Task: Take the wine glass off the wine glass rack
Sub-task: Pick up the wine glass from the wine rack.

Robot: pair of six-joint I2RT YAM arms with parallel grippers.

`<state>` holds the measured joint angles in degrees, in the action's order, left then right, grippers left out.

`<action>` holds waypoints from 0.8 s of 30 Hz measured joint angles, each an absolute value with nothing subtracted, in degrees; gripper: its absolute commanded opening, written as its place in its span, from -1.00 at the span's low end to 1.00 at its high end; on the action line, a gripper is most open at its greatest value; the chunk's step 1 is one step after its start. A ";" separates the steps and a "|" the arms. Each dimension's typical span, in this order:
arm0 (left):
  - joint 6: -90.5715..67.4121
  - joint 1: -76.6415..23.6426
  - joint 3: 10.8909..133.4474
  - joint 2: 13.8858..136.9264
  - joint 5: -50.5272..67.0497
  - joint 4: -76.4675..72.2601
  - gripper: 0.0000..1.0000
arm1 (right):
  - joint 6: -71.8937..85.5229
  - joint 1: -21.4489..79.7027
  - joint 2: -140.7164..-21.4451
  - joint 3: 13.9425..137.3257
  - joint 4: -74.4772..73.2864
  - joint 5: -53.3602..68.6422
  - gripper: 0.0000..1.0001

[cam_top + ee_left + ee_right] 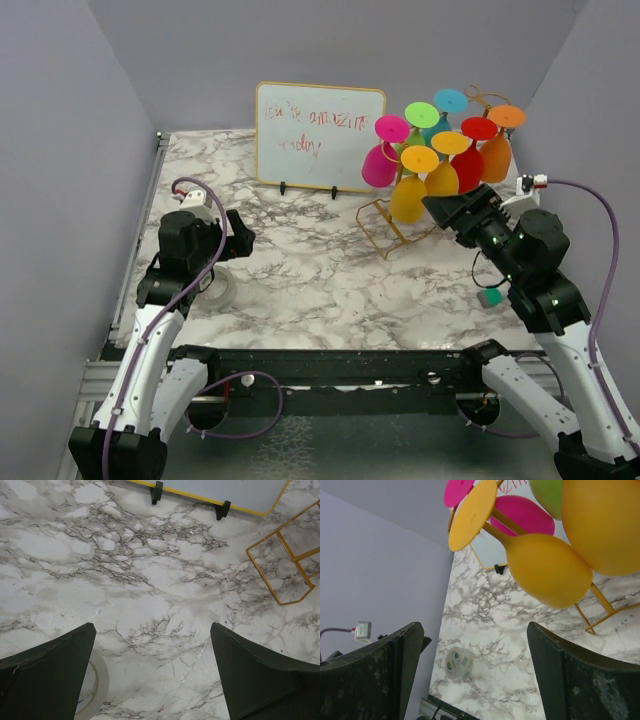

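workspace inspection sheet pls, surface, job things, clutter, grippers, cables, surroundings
surface: white marble-pattern tabletop
job's things: thin gold wire rack at back right, carrying coloured wine glasses; yellow wine glass hangs on its near side
clutter: white dry-erase board with yellow rim, translucent tape roll, small teal object
grippers: left gripper open over bare tabletop; right gripper open close to the yellow wine glass, holding nothing
cables: purple cables loop along both arms
surroundings: plain grey walls

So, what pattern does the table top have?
White marble with grey veins on the table; clearest in the left wrist view.
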<state>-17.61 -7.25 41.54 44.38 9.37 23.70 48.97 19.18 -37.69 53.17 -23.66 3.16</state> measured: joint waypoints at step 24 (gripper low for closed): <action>-17.78 -7.25 41.54 42.00 6.63 23.73 0.98 | 56.51 19.18 -48.14 57.56 -11.00 -4.01 0.15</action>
<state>-17.78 -7.25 41.54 42.00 6.63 23.73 56.51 19.18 -48.14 57.56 -11.00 -4.01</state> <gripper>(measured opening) 0.987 0.581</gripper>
